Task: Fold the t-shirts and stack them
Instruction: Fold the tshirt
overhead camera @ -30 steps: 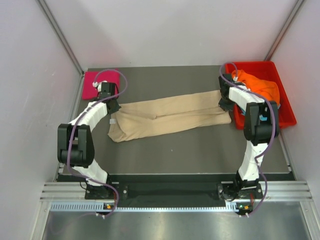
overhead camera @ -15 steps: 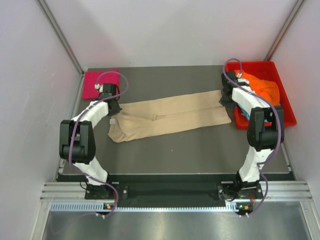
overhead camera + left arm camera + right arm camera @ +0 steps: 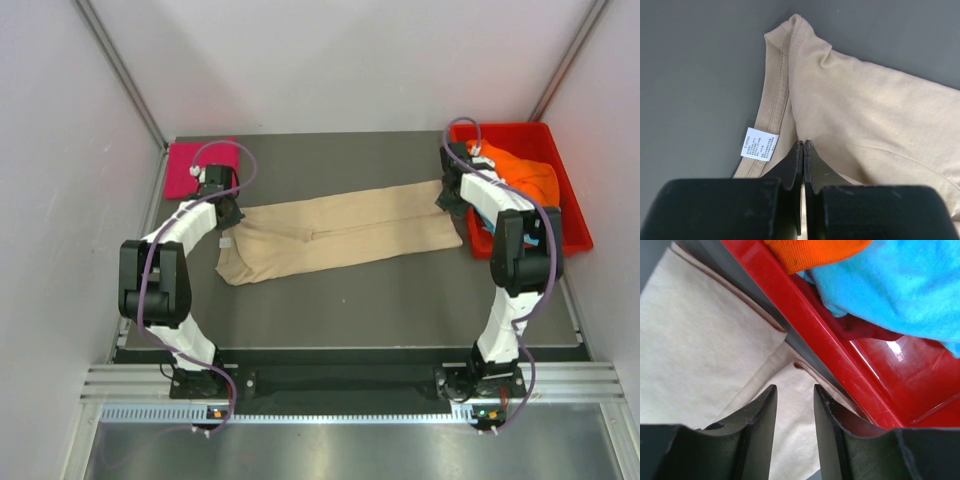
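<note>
A beige t-shirt (image 3: pixel 340 230) lies stretched flat across the middle of the table, its white neck label (image 3: pixel 759 145) at the left end. My left gripper (image 3: pixel 228 211) sits at the shirt's upper left corner. In the left wrist view the left gripper (image 3: pixel 803 144) is shut, with a fold of the beige cloth (image 3: pixel 865 110) running into the tips. My right gripper (image 3: pixel 449 203) is open over the shirt's right end (image 3: pixel 705 340), and the right gripper (image 3: pixel 794 387) holds nothing. A folded magenta-pink t-shirt (image 3: pixel 195 168) lies at the back left. Orange (image 3: pixel 520 170) and light blue (image 3: pixel 900 285) t-shirts lie in the tray.
The red plastic tray (image 3: pixel 570 240) stands at the back right, its near wall (image 3: pixel 840 340) right beside my right fingers. Grey walls close the table at left, back and right. The dark table surface (image 3: pixel 380 300) runs to the near edge.
My right arm has shifted slightly toward the back beside the tray. The left gripper and the beige shirt have barely moved.
</note>
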Robot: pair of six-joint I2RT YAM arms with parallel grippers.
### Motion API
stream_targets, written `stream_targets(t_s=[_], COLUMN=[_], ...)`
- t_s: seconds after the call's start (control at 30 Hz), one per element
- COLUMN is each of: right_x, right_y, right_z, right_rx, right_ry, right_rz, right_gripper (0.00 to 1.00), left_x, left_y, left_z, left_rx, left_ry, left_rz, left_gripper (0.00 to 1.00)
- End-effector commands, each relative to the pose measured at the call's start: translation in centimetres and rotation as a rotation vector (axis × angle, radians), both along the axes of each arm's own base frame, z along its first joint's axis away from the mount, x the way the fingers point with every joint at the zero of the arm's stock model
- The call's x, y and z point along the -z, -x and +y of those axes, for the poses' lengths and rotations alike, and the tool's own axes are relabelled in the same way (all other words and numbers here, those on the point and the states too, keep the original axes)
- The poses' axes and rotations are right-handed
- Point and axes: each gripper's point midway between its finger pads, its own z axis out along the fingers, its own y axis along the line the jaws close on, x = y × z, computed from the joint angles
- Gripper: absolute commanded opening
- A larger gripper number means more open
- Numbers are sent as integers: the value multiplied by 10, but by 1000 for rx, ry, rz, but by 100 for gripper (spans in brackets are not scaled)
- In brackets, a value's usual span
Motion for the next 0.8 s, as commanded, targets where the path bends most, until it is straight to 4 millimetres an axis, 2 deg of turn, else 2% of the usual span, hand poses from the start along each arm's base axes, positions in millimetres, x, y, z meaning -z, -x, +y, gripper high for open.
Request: stream_targets(t_s=[0.0, 0.2, 0.77], right_x=[-10, -2, 22], right_y=[-12, -14, -15], right_z=[3, 11, 5], right_rx=[8, 21, 89], right_ry=[-1, -10, 29], right_rz=[-26, -7, 66], right_gripper=[36, 37, 36], left_x=[-19, -22, -21], left_y=[-16, -17, -18], left_z=[1, 0, -3], left_rx=[2, 4, 15], left_ry=[0, 3, 20], left_rz=[-59, -65, -66], left_gripper=[0, 0, 0])
